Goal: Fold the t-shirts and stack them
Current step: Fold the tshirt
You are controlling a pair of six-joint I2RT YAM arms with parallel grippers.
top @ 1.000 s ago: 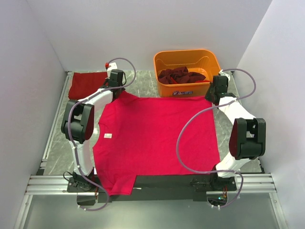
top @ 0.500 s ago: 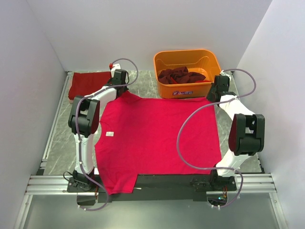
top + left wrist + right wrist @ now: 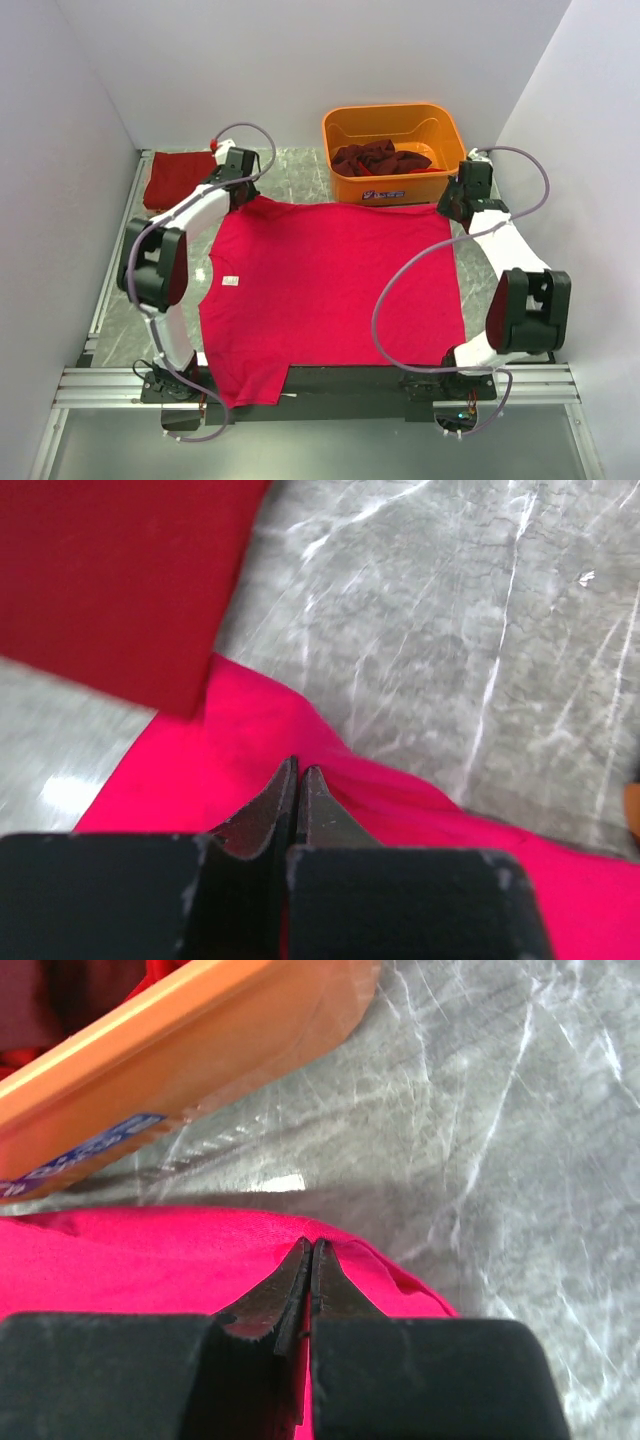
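Working from my side outward, the pink-red t-shirt [image 3: 330,290] lies spread flat on the grey marbled table [image 3: 300,175]. It covers most of the space on the near side of the orange tub [image 3: 345,125]. Its nearest left part hangs over the dark strip at the table's near edge, and a small white label shows at the collar, on the side away from the tub.

The shirt's far edge runs just in front of the tub. At the far right corner, close beside the tub's near right corner, my right gripper [image 3: 310,1250] has its fingers pressed together on a raised ridge of pink cloth. At the far left corner, left of the tub and slightly nearer than it, my left gripper [image 3: 298,770] is likewise clamped tight on a pinch of the same shirt, with the fabric puckering up to the tips.

A folded dark red t-shirt [image 3: 178,178] lies flat on the table well to the left of the tub, just beyond the left gripper. Inside the tub sits a crumpled heap of maroon t-shirts [image 3: 380,158].
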